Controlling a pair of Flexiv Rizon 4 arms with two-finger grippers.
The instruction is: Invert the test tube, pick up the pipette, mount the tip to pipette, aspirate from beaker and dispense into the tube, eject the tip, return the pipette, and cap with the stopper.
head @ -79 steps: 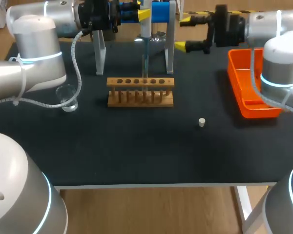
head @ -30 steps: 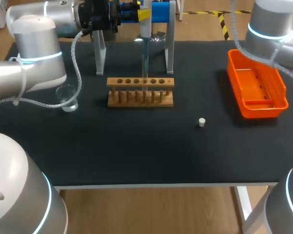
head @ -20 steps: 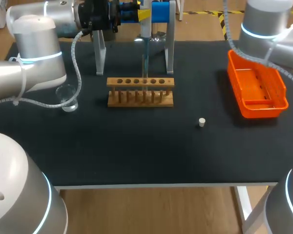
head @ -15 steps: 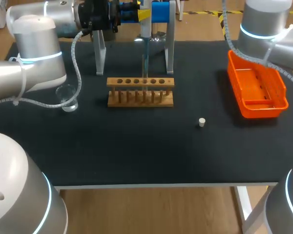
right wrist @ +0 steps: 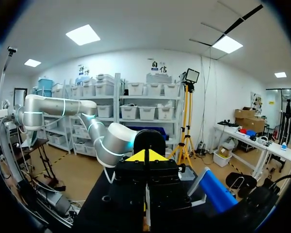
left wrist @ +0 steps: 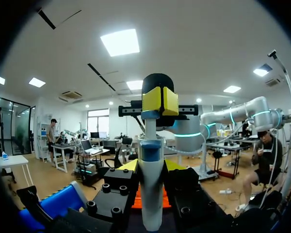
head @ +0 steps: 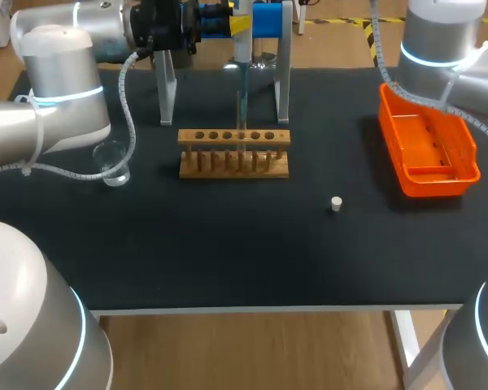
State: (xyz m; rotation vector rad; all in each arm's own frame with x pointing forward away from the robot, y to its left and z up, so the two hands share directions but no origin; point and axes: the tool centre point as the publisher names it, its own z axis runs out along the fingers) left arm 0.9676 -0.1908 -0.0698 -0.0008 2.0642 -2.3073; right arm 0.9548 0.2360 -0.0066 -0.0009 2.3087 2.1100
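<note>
My left gripper (head: 187, 23) is at the back of the table, shut on the pipette (head: 242, 24), a white and blue tool. In the left wrist view the pipette's white body (left wrist: 151, 194) stands between the black jaws of that gripper (left wrist: 152, 171). Its thin clear tip (head: 241, 93) hangs straight down to a middle hole of the wooden rack (head: 233, 153). A clear beaker (head: 114, 163) stands left of the rack. The small white stopper (head: 336, 204) lies on the mat to the rack's right. My right gripper (right wrist: 145, 158) is shut on nothing, high up and outside the head view.
An orange tray (head: 464, 150) sits at the right side of the black mat (head: 244, 244). Behind the rack stands a blue pipette stand on two legs (head: 283, 89). My right arm (head: 439, 45) towers over the tray's back end.
The right arm has lifted its gripper to the top of the pipette, out of the head view. Over the last second it shifted only slightly. The left arm has held still.
</note>
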